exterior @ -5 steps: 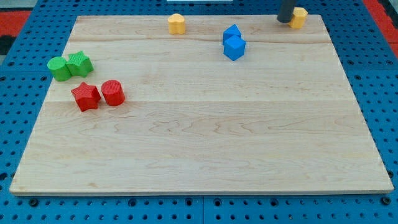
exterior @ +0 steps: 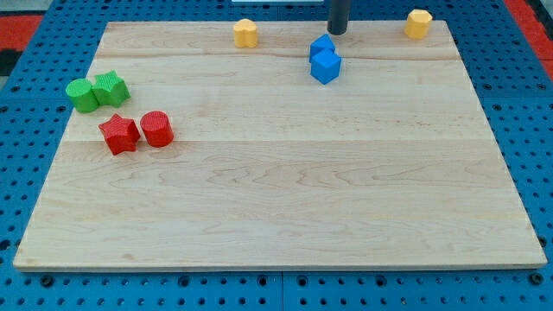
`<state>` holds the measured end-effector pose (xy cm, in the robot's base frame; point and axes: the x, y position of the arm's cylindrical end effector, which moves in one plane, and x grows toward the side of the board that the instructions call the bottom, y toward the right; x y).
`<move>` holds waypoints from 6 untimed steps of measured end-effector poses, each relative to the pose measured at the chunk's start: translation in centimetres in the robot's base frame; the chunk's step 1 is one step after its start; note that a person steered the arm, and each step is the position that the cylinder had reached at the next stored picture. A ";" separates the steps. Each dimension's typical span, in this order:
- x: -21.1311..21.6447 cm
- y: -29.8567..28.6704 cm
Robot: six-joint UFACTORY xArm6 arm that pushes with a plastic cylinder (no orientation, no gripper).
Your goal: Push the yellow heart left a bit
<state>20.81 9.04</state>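
Your fingerless tip (exterior: 337,32) sits just above the blue blocks (exterior: 325,59), so heading left for the yellow heart (exterior: 246,33) carelessly could clip them or overshoot the heart off the board (exterior: 276,207)

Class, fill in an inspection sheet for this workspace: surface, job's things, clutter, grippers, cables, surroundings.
Surface: pale wooden board, flat.
Job's things: yellow heart at the view's top edge, left of centre.
Clutter: yellow block at top right; two blue blocks touching; green pair and red star with red cylinder at the left.
Grippers: none; my tip is just above the blue blocks, right of the heart, apart from it.
Cables: nothing seen.
Surroundings: blue pegboard.
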 end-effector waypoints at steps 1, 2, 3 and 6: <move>-0.6 -2.7; -1.1 -5.2; -0.2 -7.4; 6.3 -14.1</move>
